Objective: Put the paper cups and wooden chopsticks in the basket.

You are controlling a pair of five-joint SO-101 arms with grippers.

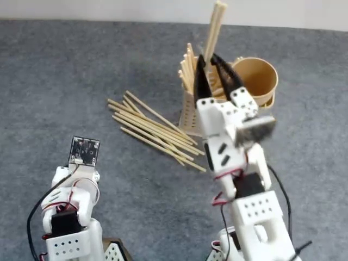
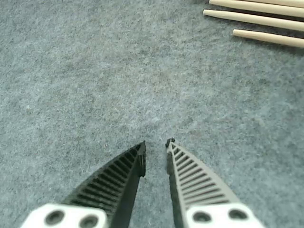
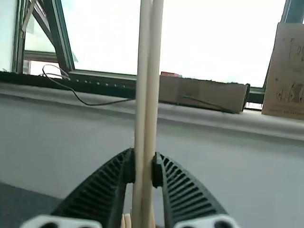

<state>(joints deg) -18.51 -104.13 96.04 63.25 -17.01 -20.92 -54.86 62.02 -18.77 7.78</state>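
So far, high view, basket: the pale slatted basket (image 1: 188,117) stands toward the far side of the grey carpeted table (image 1: 65,81), with a bundle of stowed chopsticks (image 1: 187,68) upright in it.
High view, paper cups: the brown paper cups (image 1: 258,76), seemingly nested one in the other, lean at the basket's far end. The arm covers that part, so I cannot tell whether they sit inside it or just beside it.
High view, right gripper: the right gripper (image 1: 209,57) hangs above the basket, clamped on a held pair of chopsticks (image 1: 216,24) that points upward.
High view, loose chopsticks: a fan of loose chopsticks (image 1: 152,128) lies flat on the carpet just beside the basket.
High view, left arm: the left arm (image 1: 73,190) sits at the near edge, well apart from the fan.
Left wrist view, left gripper: the left gripper (image 2: 156,142) has its fingers slightly apart with nothing between them. It is over bare carpet, and the ends of a few loose chopsticks lie farther off.
Right wrist view, grip: the jaws pinch two sticks side by side, vertical against a bright window (image 3: 213,38).
Done, as judged: part of the chopsticks are stowed, and the cups possibly are too.
Left, as judged: the held pair has to be lowered in, and then the whole fan on the carpet collected.
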